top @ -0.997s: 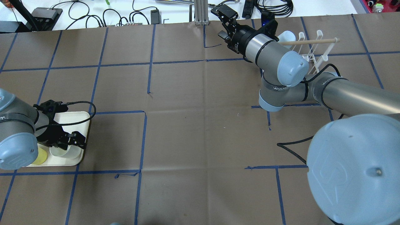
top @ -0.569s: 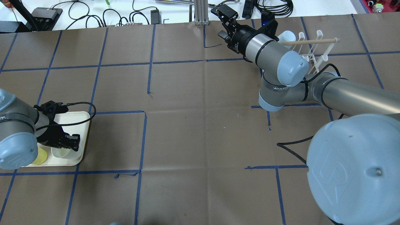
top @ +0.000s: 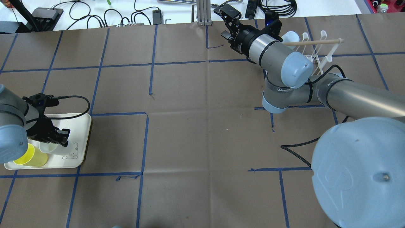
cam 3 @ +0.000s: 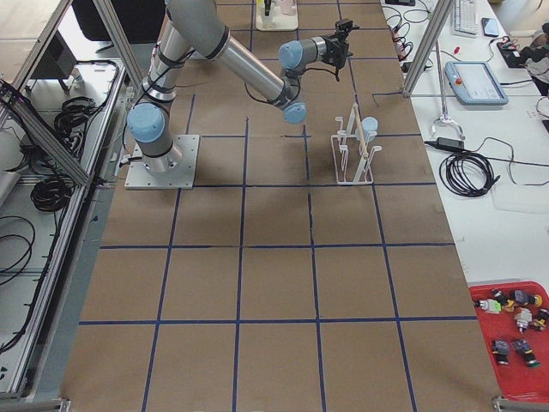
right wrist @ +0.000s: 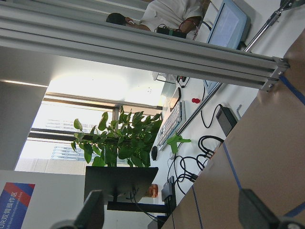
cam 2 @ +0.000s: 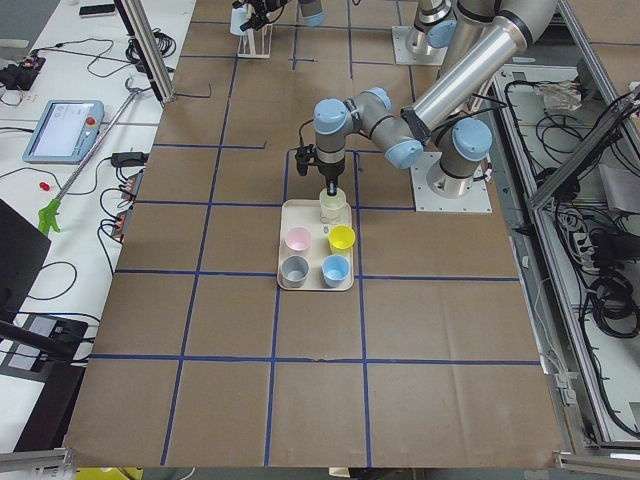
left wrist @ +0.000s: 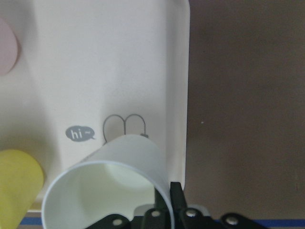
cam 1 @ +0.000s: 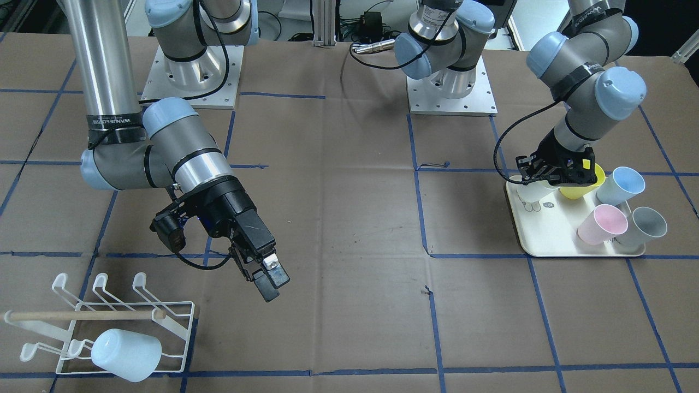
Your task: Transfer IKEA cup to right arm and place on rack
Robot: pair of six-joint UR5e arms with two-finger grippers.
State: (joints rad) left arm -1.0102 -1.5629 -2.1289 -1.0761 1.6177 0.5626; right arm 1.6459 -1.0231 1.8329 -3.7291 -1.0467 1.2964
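Note:
My left gripper (top: 54, 135) is shut on the rim of a white cup (top: 57, 148) over the cream tray (top: 80, 125) at the table's left. In the left wrist view the white cup (left wrist: 109, 186) lies tilted with its mouth toward the camera and one finger (left wrist: 177, 196) outside its rim. The front view shows the same gripper (cam 1: 551, 173) and cup (cam 1: 531, 192). My right gripper (top: 224, 22) is open and empty, held in the air left of the white wire rack (top: 316, 55). The rack (cam 1: 175, 327) holds one pale cup (cam 1: 126, 355).
On the tray (cam 1: 551, 237) a yellow cup (cam 1: 581, 184) stands near the left gripper; pale-blue (cam 1: 620, 185), pink (cam 1: 600, 225) and grey (cam 1: 648, 226) cups lie beside it. Cables and boxes (top: 95, 15) line the far table edge. The right arm's elbow (top: 294, 69) hangs away from the rack.
My left gripper has shut on the white cup and drawn it left across the tray, uncovering the bear drawing and more of the yellow cup. The right arm has barely moved.

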